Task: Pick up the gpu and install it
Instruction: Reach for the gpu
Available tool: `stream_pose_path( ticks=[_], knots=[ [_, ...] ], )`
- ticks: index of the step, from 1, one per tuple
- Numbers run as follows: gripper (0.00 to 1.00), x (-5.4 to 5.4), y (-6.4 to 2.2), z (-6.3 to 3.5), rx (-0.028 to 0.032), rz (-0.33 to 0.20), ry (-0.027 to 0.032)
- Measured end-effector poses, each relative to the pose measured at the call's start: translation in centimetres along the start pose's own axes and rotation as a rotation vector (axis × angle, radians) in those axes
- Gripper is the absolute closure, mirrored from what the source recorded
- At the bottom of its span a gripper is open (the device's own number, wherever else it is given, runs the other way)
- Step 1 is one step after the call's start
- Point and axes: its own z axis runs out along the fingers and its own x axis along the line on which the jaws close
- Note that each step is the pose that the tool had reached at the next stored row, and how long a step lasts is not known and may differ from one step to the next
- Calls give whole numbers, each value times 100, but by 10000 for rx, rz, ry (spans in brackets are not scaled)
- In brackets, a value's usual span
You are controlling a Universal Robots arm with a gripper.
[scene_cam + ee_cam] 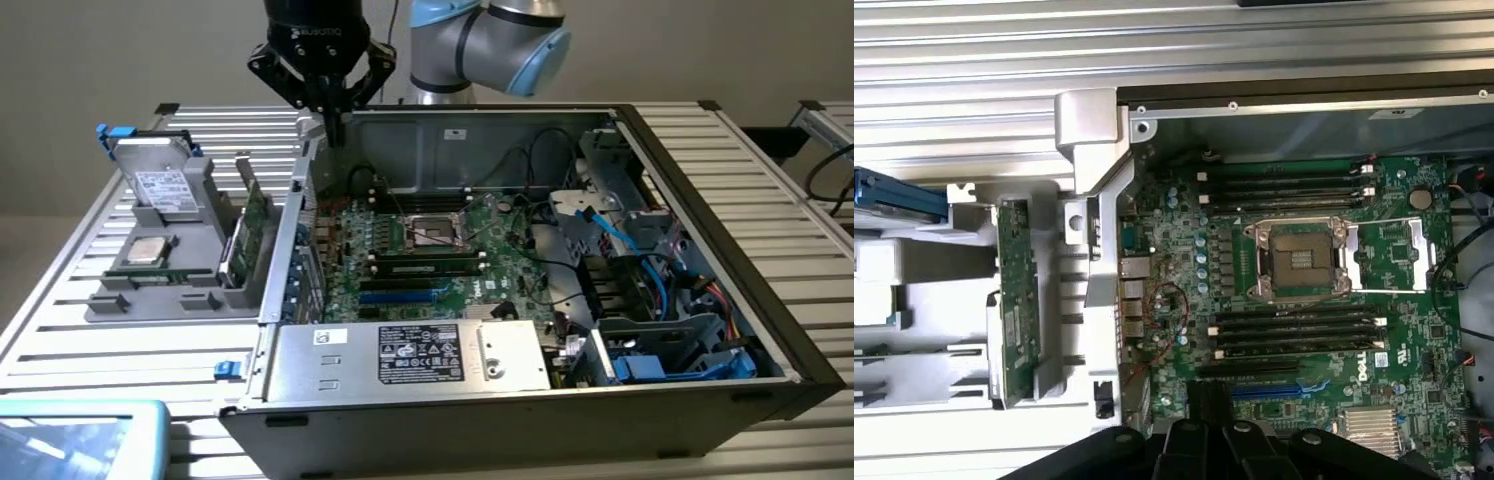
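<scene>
Exterior view. Located the gripper [334, 125] at about eleven o'clock of the open computer case [534, 430], hanging over its rear corner on the exterior view's left. Noted fingers pressed together tip to tip, well apart from the gpu. Found the arm [487, 40] cut off by the frame edge at twelve o'clock. Located the gpu [250, 235] outside the case, at nine o'clock of the motherboard [354, 240], standing on edge in a slot of the grey holder [160, 295] on the slatted table [54, 330], just beside the case wall. Saw green board only; could not make out the cooler face or the end bracket. Noted the hard drive [163, 187] leaning at ten o'clock in the same holder. Noted a blue-topped item [80, 435] at seven o'clock, cut off by the frame corner and not identifiable. Found the cabling at three to four o'clock too tangled to separate. Wrist view. Looked straight down on the motherboard [1174, 250] with the processor socket [1299, 258] exposed. Found the gripper [1209, 405] as a dark mass cut by the frame edge, fingers closed flat against each other, hiding part of the board behind. Found the gpu [1017, 300] on edge in the holder [914, 270] beside the case wall, partly hidden by the slot walls. Found the far side of the case cut off.
</scene>
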Motion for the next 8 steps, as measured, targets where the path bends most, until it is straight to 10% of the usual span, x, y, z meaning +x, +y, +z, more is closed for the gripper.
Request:
stream_pose_path(
  ticks=[8],
  knots=[
    [88, 328, -22, -7, 0, 1, 0]
  ],
)
